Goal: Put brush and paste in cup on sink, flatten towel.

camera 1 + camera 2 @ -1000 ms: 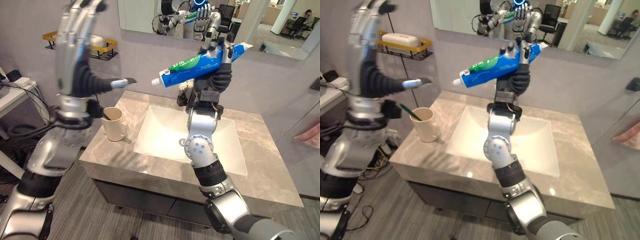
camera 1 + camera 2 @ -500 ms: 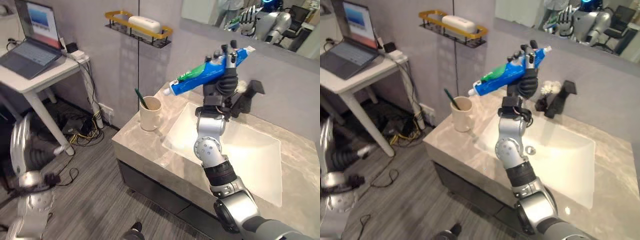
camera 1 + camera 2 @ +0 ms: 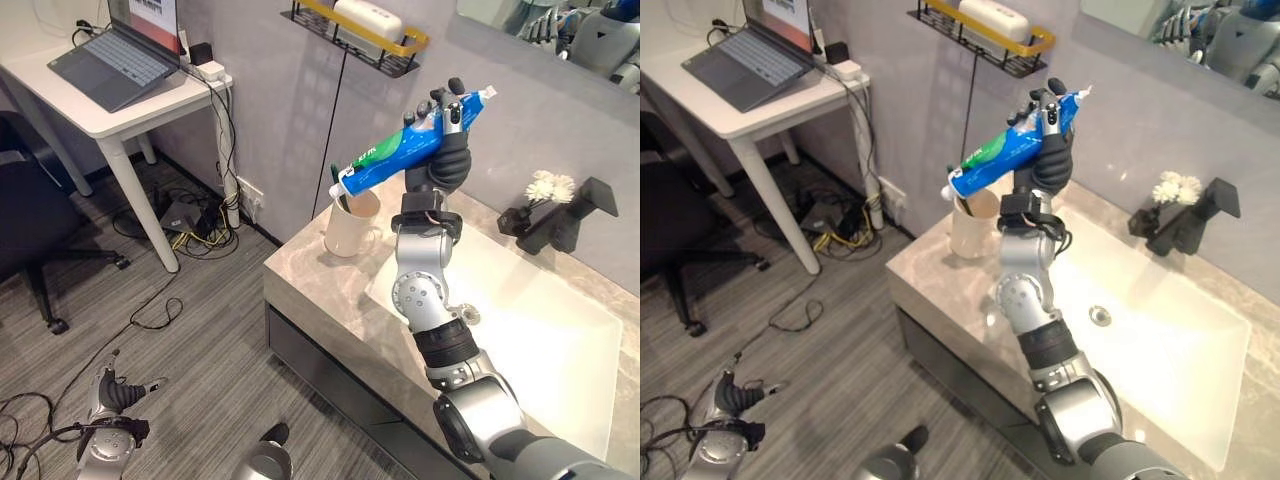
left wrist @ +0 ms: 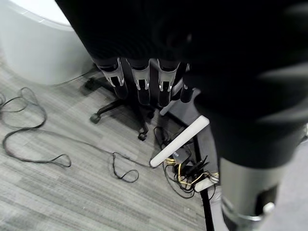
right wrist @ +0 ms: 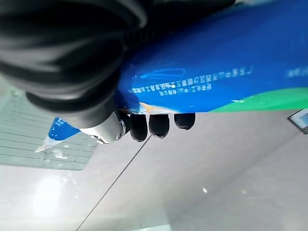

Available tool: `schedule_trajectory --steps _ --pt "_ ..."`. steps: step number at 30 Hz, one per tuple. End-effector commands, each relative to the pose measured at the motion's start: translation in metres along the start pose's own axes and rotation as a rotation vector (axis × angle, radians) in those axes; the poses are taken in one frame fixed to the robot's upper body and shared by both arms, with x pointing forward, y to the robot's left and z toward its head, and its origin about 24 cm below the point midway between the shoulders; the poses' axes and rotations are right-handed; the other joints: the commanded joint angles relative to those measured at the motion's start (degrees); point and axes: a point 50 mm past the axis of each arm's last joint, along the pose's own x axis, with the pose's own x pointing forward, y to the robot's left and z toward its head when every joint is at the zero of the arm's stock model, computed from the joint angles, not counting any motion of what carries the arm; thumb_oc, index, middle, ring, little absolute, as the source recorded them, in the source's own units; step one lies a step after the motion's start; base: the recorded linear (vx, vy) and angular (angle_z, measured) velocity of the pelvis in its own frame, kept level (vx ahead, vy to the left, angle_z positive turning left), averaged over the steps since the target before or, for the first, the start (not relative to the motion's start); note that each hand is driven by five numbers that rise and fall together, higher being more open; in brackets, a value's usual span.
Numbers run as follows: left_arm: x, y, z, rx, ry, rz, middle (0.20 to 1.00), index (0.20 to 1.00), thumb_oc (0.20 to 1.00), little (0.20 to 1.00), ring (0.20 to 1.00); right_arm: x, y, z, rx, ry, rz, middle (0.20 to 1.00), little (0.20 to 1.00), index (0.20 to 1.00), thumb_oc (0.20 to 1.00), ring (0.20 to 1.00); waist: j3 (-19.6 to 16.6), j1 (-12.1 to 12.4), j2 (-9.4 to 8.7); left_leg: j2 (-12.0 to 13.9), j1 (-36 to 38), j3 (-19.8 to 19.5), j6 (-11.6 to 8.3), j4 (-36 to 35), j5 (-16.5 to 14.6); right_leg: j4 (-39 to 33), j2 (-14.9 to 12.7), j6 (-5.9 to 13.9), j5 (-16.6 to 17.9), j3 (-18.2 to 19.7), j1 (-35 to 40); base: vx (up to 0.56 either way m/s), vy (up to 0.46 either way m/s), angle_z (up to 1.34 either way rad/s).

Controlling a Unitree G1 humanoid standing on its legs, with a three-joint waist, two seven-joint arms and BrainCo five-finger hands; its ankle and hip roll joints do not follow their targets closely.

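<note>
Left eye view: my right hand (image 3: 440, 150) is curled tight round the blue-and-green toothpaste tube (image 3: 405, 147), held aloft, its white cap slanting down just above the cream ceramic cup (image 3: 352, 226) on the grey marble sink top (image 3: 330, 300). A green brush handle already stands in the cup. I judge the paste step underway: next, tip the cap into the cup's mouth and let go. My left hand (image 4: 144, 79) hangs slack-fingered, holding nothing, well below the cup.

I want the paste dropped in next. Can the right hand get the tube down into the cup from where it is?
Probably yes. The right hand grips the toothpaste tube with its cap end just above the cup; only the toothbrush inside shares the opening.
</note>
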Motion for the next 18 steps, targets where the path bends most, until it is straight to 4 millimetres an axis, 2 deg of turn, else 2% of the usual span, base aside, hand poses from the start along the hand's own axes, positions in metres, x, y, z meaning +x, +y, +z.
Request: schedule_trajectory --steps 1,11,18 --pt "0.006 0.010 0.006 0.005 -0.049 0.011 1.000 1.000 1.000 1.000 1.000 0.013 0.013 0.020 -0.094 -0.091 0.104 0.200 0.200 0.200 0.200 0.200 -4.19 -0.48 1.91 -0.89 3.87 0.37 4.06 -5.67 1.31 6.71 -1.27 -1.24 -3.56 3.59 0.72 0.03 0.032 0.22" --pt "0.004 0.005 0.010 0.005 -0.087 -0.012 1.000 1.000 1.000 1.000 1.000 0.016 0.004 0.031 -0.232 -0.136 0.084 0.200 0.200 0.200 0.200 0.200 -4.31 0.42 1.53 -1.80 3.91 -0.74 4.42 -5.67 1.08 7.51 -1.86 -1.12 -3.96 3.03 0.75 0.02 0.018 0.08" --pt "0.003 -0.003 0.013 0.003 -0.104 -0.044 1.000 1.000 1.000 1.000 1.000 0.021 0.000 0.032 -0.298 -0.132 0.076 0.200 0.200 0.200 0.200 0.200 -4.54 0.28 1.50 -1.71 3.64 -0.63 4.27 -5.67 0.97 6.21 -1.55 -1.11 -3.68 3.05 1.16 0.00 0.000 0.01"
